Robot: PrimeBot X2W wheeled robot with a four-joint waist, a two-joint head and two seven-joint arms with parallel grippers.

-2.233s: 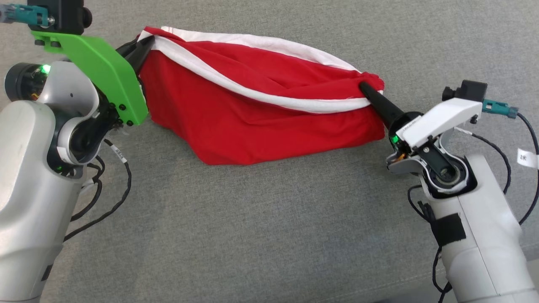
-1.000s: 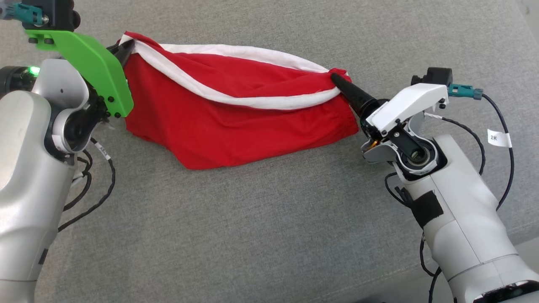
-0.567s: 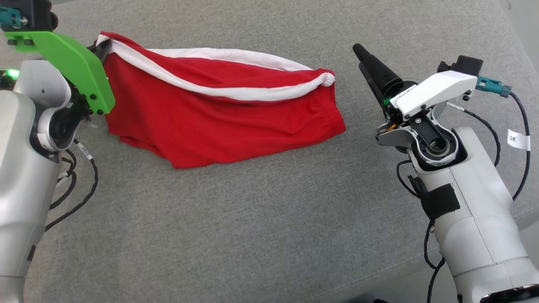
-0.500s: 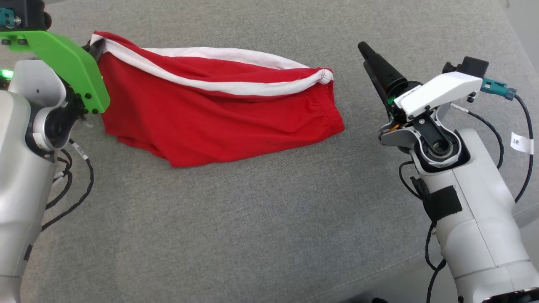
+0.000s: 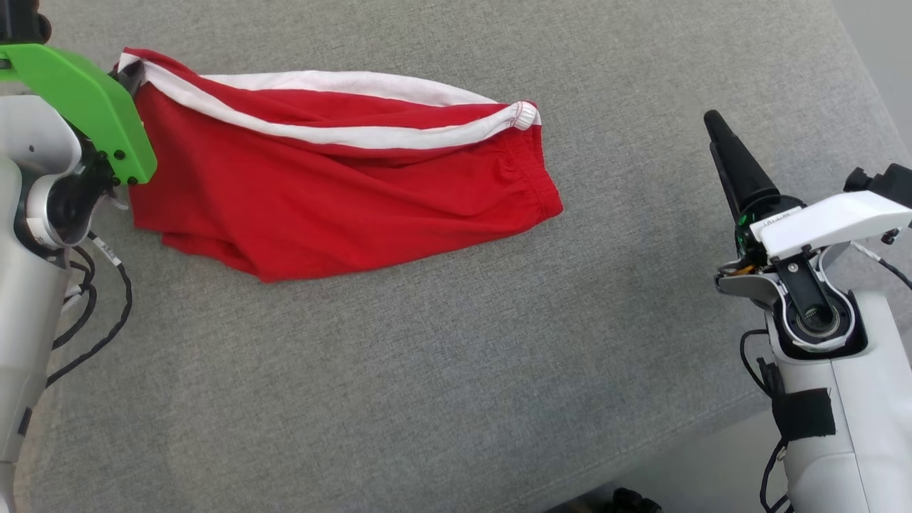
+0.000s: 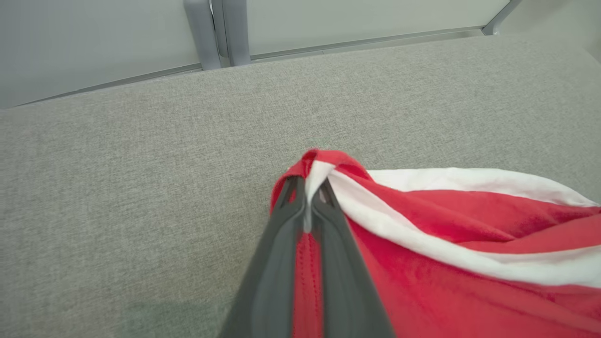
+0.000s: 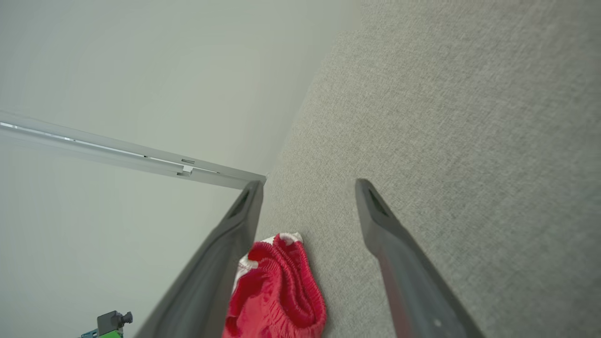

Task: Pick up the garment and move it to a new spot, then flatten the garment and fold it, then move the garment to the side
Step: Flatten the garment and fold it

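A grey fabric cushion [image 5: 442,370] bears the red garment [image 5: 335,192].

Nothing can be read. A white tag [image 5: 107,251] on the cable [image 5: 127,313] just left of the garment [image 5: 335,192] bears dark print too small to tell. The white wrist cover [image 5: 826,217] well right of the garment bears tiny illegible lettering.

Garment [image 5: 342,192] on the cushion [image 5: 427,370], to our left
Our left gripper [image 6: 307,190] pinches its left corner; our right gripper [image 7: 310,188] stands well apart to its right, over the cushion.
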